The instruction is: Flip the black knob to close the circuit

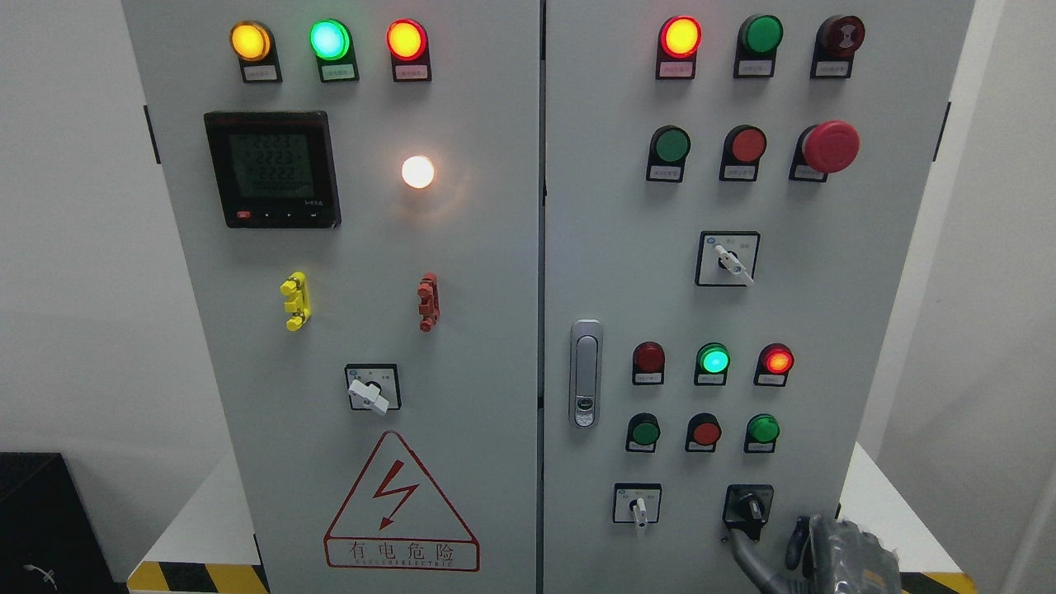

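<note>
The right hand (pixel 841 549) enters at the frame's 5 o'clock corner. One long grey finger (pixel 747 554) reaches up to the lower tip of the black knob (pixel 749 507). It appears to touch the knob, but we cannot confirm contact. The remaining fingers are bunched and cropped by the frame edge, so we cannot tell whether the hand is clenched or relaxed. It grasps nothing that we can see. The left hand is not in view.

The black knob sits low on the right door of the cabinet (pixel 825 330), at about 11 o'clock from the hand. Its lever hangs slightly toward 7 o'clock within a black square bezel.

To turn it well, we judge that we should press sideways near the lever tip, where leverage is greatest. We should also keep the finger square to the lever, because the moulded plastic looks smooth and may let it slip.

At 9 o'clock from the knob stands a white selector switch (pixel 637 505) of similar form. Above it are glossy domed buttons and lit lamps. The doors are flat, matt grey painted metal, with a polished door latch (pixel 585 373) at the seam.
</note>
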Robot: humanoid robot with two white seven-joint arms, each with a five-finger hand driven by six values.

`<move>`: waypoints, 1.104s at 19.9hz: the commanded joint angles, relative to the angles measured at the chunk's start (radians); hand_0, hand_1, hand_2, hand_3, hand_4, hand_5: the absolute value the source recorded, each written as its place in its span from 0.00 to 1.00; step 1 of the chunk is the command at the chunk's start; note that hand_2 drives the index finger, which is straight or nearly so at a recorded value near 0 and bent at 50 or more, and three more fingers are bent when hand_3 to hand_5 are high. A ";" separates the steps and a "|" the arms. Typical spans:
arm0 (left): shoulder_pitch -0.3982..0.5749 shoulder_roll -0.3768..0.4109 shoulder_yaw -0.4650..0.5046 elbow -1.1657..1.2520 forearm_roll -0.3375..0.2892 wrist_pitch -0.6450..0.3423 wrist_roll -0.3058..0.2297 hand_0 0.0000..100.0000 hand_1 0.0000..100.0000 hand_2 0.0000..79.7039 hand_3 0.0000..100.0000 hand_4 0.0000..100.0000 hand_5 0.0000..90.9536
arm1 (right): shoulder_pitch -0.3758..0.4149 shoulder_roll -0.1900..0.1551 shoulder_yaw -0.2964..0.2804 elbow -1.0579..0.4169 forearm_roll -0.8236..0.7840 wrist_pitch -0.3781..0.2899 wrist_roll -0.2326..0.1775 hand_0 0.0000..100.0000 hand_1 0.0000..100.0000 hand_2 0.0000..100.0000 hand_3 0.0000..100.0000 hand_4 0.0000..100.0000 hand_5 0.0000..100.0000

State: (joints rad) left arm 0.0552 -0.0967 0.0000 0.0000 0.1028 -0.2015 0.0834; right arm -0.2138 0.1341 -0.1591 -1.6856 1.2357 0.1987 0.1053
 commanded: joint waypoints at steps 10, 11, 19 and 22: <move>0.000 0.000 -0.022 0.014 0.000 -0.001 -0.001 0.12 0.56 0.00 0.00 0.00 0.00 | 0.207 -0.002 0.084 -0.204 -0.323 -0.061 -0.107 0.00 0.15 0.63 0.84 0.71 0.67; 0.000 0.000 -0.022 0.014 0.000 0.001 -0.001 0.12 0.56 0.00 0.00 0.00 0.00 | 0.229 -0.002 0.085 -0.213 -0.375 -0.062 -0.113 0.00 0.15 0.59 0.83 0.68 0.61; 0.000 0.000 -0.022 0.014 0.000 0.001 -0.001 0.12 0.56 0.00 0.00 0.00 0.00 | 0.341 -0.007 0.087 -0.229 -0.990 -0.174 -0.108 0.00 0.14 0.29 0.52 0.44 0.28; 0.000 0.000 -0.020 0.014 0.000 0.001 -0.001 0.12 0.56 0.00 0.00 0.00 0.00 | 0.381 -0.008 0.087 -0.229 -1.143 -0.220 -0.098 0.00 0.13 0.21 0.40 0.34 0.21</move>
State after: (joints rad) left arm 0.0553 -0.0966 0.0000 0.0000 0.1028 -0.2020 0.0835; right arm 0.0904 0.1299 -0.0892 -1.8632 0.4258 0.0150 -0.0098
